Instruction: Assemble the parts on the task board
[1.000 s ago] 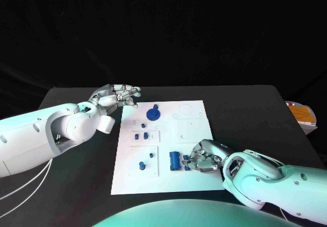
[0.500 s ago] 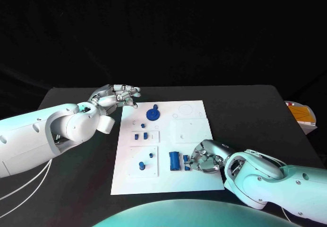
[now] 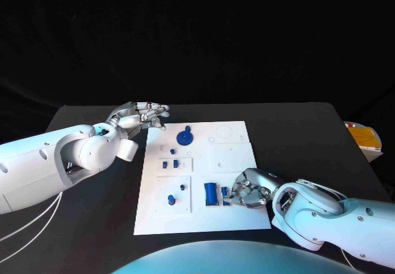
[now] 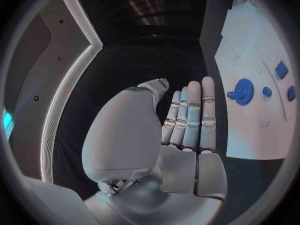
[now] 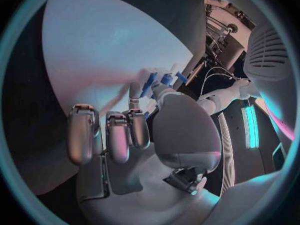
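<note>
Right hand (image 3: pixel 247 193) crept lower on task board (image 3: pixel 233 153), fingers curled, touching blue part (image 3: pixel 225 196); grip unclear.

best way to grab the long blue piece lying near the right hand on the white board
Probably across its long sides, coming straight down from above. The long blue piece lies flat on the task board, running lengthwise toward the robot, so its two long sides offer the easiest pinch. A smaller blue part sits close on its right and the right hand is just beyond that, so fingers should come in narrow.
</note>
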`<state>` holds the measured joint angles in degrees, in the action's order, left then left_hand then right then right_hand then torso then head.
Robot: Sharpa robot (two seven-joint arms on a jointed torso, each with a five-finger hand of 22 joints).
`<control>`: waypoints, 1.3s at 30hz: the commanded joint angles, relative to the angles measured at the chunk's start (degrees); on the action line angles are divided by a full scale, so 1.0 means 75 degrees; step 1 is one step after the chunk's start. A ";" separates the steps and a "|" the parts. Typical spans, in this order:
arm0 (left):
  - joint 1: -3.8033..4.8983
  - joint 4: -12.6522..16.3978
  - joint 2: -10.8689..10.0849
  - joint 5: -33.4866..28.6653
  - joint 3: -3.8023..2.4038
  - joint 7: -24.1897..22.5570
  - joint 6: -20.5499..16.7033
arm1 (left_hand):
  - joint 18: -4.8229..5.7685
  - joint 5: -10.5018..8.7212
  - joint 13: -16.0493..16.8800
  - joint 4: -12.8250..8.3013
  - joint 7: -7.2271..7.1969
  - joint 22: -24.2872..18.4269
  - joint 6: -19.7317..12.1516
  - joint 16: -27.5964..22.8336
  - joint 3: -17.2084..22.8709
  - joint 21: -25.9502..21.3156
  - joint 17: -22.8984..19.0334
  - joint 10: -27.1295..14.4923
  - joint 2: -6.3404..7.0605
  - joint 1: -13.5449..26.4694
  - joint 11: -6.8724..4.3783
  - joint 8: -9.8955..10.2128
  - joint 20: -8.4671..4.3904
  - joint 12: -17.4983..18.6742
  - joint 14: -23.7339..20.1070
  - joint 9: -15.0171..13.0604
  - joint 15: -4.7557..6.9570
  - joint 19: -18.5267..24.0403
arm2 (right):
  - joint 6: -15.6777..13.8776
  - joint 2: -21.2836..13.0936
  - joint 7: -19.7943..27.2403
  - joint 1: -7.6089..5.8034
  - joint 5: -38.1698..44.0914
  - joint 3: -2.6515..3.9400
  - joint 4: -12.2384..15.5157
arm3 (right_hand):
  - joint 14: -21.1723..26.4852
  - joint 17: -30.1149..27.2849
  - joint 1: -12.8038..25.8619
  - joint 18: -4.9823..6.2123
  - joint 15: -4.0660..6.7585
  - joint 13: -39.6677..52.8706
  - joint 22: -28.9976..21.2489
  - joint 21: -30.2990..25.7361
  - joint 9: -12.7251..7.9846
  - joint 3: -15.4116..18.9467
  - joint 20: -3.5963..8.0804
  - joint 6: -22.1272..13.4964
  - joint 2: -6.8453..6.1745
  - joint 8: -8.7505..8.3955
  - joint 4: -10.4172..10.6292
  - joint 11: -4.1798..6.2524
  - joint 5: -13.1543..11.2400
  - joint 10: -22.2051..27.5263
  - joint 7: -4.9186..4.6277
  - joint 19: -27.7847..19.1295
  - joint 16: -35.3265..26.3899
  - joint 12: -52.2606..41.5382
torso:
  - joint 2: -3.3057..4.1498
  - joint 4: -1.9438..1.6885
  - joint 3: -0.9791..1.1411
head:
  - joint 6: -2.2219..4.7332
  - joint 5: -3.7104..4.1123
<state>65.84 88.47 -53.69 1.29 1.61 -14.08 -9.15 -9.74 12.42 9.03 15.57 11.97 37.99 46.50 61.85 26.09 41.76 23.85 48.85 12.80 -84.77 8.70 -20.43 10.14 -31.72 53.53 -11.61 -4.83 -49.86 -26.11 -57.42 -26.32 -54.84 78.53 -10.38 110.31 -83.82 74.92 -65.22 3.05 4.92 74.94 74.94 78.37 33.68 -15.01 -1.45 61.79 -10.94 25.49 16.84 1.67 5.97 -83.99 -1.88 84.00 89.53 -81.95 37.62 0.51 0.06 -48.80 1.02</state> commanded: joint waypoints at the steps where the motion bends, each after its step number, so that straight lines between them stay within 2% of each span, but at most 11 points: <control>1: 0.0004 0.0010 0.0012 0.0023 -0.0005 -0.0025 0.0115 | -0.0089 0.0017 -0.0008 0.0007 0.0059 0.0009 -0.0034 0.0031 0.0033 -0.0047 -0.0013 -0.0069 -0.0027 -0.0044 0.0004 -0.0022 0.0030 -0.0027 -0.0031 -0.0013 0.0002 0.0002 | 0.0203 0.0026 0.0112 0.0010 0.0017 -0.0004 -0.0048 | -0.0810 0.1946 0.0056 -0.0131 0.0026 0.1325 0.1640 0.0016 -0.0012 0.0049 0.0030 -0.0013 0.0015 0.0049 -0.0013 0.0022 -0.0024 -0.0378 -0.0041 0.0370 0.0036 0.0000 | 0.0000 -0.0005 0.0000 | -0.0003 0.0002; 7: 0.0004 0.0012 0.0007 0.0023 -0.0005 -0.0025 0.0112 | -0.0089 0.0017 -0.0008 0.0007 0.0059 0.0009 -0.0034 0.0031 0.0033 -0.0047 -0.0013 -0.0069 -0.0027 -0.0044 0.0004 -0.0022 0.0030 -0.0027 -0.0031 -0.0013 0.0002 0.0002 | 0.0253 0.0089 0.0139 0.0010 0.0063 -0.0004 -0.0191 | -0.0811 0.1950 -0.0246 -0.0133 0.0037 0.1337 0.1643 0.0029 -0.0041 0.0161 0.0034 -0.0020 0.0044 0.0066 -0.0046 0.0036 -0.0204 -0.0382 -0.0023 0.0373 0.0037 -0.0009 | 0.0001 -0.0004 0.0005 | -0.0014 -0.0013; 13: 0.0004 0.0014 0.0003 0.0023 -0.0005 -0.0026 0.0109 | -0.0089 0.0017 -0.0008 0.0007 0.0059 0.0009 -0.0034 0.0031 0.0033 -0.0047 -0.0013 -0.0069 -0.0027 -0.0044 0.0004 -0.0022 0.0030 -0.0027 -0.0031 -0.0013 0.0002 0.0002 | 0.0005 0.0070 0.0277 0.0011 0.0098 -0.0004 -0.0191 | -0.0809 0.1941 -0.0256 -0.0130 0.0037 0.1321 0.1640 0.0012 -0.0052 0.0213 0.0035 -0.0020 0.0065 0.0069 -0.0019 0.0032 -0.0255 -0.0373 -0.0030 0.0368 0.0033 0.0018 | -0.0003 0.0006 0.0005 | -0.0003 -0.0018; 19: 0.0005 0.0020 -0.0009 0.0023 -0.0004 -0.0029 0.0095 | -0.0089 0.0017 -0.0008 0.0007 0.0059 0.0009 -0.0034 0.0031 0.0033 -0.0047 -0.0013 -0.0069 -0.0027 -0.0044 0.0004 -0.0022 0.0030 -0.0027 -0.0031 -0.0013 0.0002 0.0002 | -0.0404 -0.0097 0.0803 -0.0042 -0.0226 -0.0002 -0.0058 | -0.0796 0.1880 -0.0250 -0.0109 0.0015 0.1204 0.1610 -0.0113 -0.0104 0.0406 0.0023 -0.0115 0.0088 0.0025 -0.0014 0.0001 -0.0001 -0.0290 -0.0070 0.0332 0.0008 0.0215 | -0.0014 -0.0004 0.0004 | 0.0039 -0.0024; 25: 0.0004 -0.0036 0.0019 0.0011 0.0007 -0.0095 0.0078 | -0.0088 0.0013 -0.0012 0.0020 0.0062 0.0013 -0.0039 0.0034 0.0029 -0.0052 -0.0018 -0.0076 -0.0027 -0.0025 0.0008 -0.0029 0.0033 -0.0040 -0.0034 -0.0016 -0.0002 0.0001 | -0.0544 -0.0240 0.2420 -0.0385 -0.1376 0.0001 -0.0142 | -0.0701 0.1472 -0.0440 0.0037 -0.0089 0.0992 0.1398 -0.0987 -0.0193 0.0612 -0.0061 -0.0441 0.0209 -0.0121 -0.0028 -0.0123 0.0172 -0.0093 -0.0212 0.0061 -0.0178 0.0581 | -0.0049 0.0010 -0.0023 | 0.0147 -0.0024; 29: 0.0000 -0.0166 0.0106 -0.0064 0.0053 -0.0278 0.0041 | -0.0083 0.0004 -0.0014 0.0071 0.0060 0.0003 -0.0074 0.0024 -0.0010 -0.0081 -0.0025 -0.0073 -0.0005 0.0056 0.0010 -0.0017 0.0044 -0.0056 -0.0052 -0.0012 -0.0012 0.0020 | -0.0533 -0.0201 0.3698 -0.0745 -0.3125 0.0003 -0.0670 | -0.0567 0.0951 -0.0784 0.0180 -0.0171 0.0744 0.1170 -0.1878 -0.0251 0.0733 -0.0142 -0.0711 0.0274 -0.0224 -0.0052 -0.0224 0.0321 0.0138 -0.0328 -0.0219 -0.0456 0.0994 | -0.0152 -0.0001 -0.0067 | 0.0259 0.0004; 31: -0.0014 -0.0257 0.0160 -0.0105 0.0072 -0.0389 0.0032 | -0.0084 -0.0002 -0.0009 0.0087 0.0010 -0.0027 -0.0084 -0.0031 -0.0020 -0.0148 -0.0050 -0.0006 -0.0018 0.0083 -0.0025 -0.0025 0.0051 -0.0095 -0.0123 -0.0016 -0.0001 0.0072 | -0.0493 -0.0116 0.4209 -0.0894 -0.3989 0.0007 -0.1048 | -0.0518 0.0745 -0.1045 0.0242 -0.0209 0.0604 0.1062 -0.2283 -0.0276 0.0738 -0.0177 -0.0842 0.0322 -0.0268 -0.0076 -0.0270 0.0399 0.0270 -0.0381 -0.0336 -0.0578 0.1217 | -0.0220 -0.0005 -0.0089 | 0.0382 0.0003; 33: -0.0048 -0.0361 0.0220 -0.0143 0.0084 -0.0535 0.0005 | -0.0090 -0.0002 -0.0038 0.0089 -0.0094 -0.0101 0.0013 -0.0221 0.0013 -0.0300 -0.0131 0.0174 -0.0049 0.0081 -0.0110 -0.0105 0.0048 -0.0093 -0.0274 -0.0052 0.0041 0.0173 | -0.0406 0.0025 0.4689 -0.1037 -0.4921 0.0015 -0.1512 | -0.0165 -0.0355 -0.1401 0.0508 -0.0304 -0.0246 0.0551 -0.4099 -0.0315 0.0723 -0.0261 -0.1130 0.0394 -0.0359 -0.0086 -0.0383 0.0397 0.1058 -0.0513 -0.0940 -0.1281 0.2578 | -0.0292 -0.0006 -0.0106 | 0.0539 0.0012; 36: -0.0114 -0.0518 0.0314 -0.0221 0.0093 -0.0762 -0.0057 | -0.0069 -0.0005 -0.0366 0.0109 -0.0154 -0.0454 0.0203 -0.1112 0.0184 -0.0915 -0.0503 0.0616 -0.0047 0.0159 -0.0136 -0.0175 0.0130 0.0507 -0.0572 -0.0100 0.0007 0.0471 | -0.0212 0.0257 0.5226 -0.1181 -0.6133 0.0040 -0.2163 | 0.0590 -0.2112 -0.2033 0.0883 -0.0477 -0.1775 -0.0445 -0.6993 -0.0361 0.0471 -0.0420 -0.1455 0.0599 -0.0454 -0.0187 -0.0534 0.0102 0.2488 -0.0707 -0.1980 -0.2676 0.4811 | -0.0368 -0.0002 -0.0119 | 0.0871 -0.0001; 38: -0.0156 -0.0677 0.0415 -0.0299 0.0097 -0.0928 -0.0110 | -0.0129 -0.0025 -0.0685 0.0066 -0.0241 -0.0880 0.0303 -0.2067 0.0337 -0.1539 -0.0857 0.1083 0.0014 0.0202 -0.0169 -0.0163 0.0252 0.1218 -0.0331 -0.0135 -0.0114 0.0492 | -0.0006 0.0475 0.5572 -0.1255 -0.6887 0.0076 -0.2696 | 0.0971 -0.2907 -0.2240 0.0966 -0.0526 -0.2423 -0.0801 -0.7780 -0.0391 0.0335 -0.0486 -0.1567 0.0629 -0.0493 -0.0207 -0.0611 0.0054 0.3034 -0.0745 -0.2262 -0.3368 0.5625 | -0.0400 -0.0004 -0.0118 | 0.1098 -0.0002; 39: -0.0175 -0.0785 0.0483 -0.0359 0.0098 -0.1000 -0.0139 | -0.0084 -0.0016 -0.0706 0.0093 -0.0187 -0.0986 0.0285 -0.2364 0.0362 -0.1710 -0.0950 0.1157 0.0011 0.0234 -0.0121 -0.0133 0.0284 0.1344 -0.0510 -0.0132 -0.0090 0.0576 | 0.0084 0.0589 0.5709 -0.1279 -0.7167 0.0094 -0.2950 | 0.1208 -0.3332 -0.2295 0.0961 -0.0561 -0.2572 -0.0893 -0.7899 -0.0429 0.0272 -0.0517 -0.1652 0.0640 -0.0544 -0.0191 -0.0650 0.0006 0.3169 -0.0803 -0.2334 -0.3757 0.5778 | -0.0434 -0.0004 -0.0113 | 0.1162 -0.0001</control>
<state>64.58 83.15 -50.53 0.41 2.39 -17.44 -9.50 -9.74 12.42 4.03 16.24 10.34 30.76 48.39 44.66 28.71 29.17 16.95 57.14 13.07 -83.59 7.74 -21.51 12.14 -22.00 49.74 -12.55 -5.58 -45.42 -28.62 -53.51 7.67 -64.37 39.71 -9.67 89.52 -75.96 52.19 -81.94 9.41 0.91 56.88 68.95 20.51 30.61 -12.61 -5.15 49.79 -6.21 21.69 15.35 -3.13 6.29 -61.69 -7.68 67.10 63.45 -40.04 35.15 0.48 -0.73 -41.87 1.03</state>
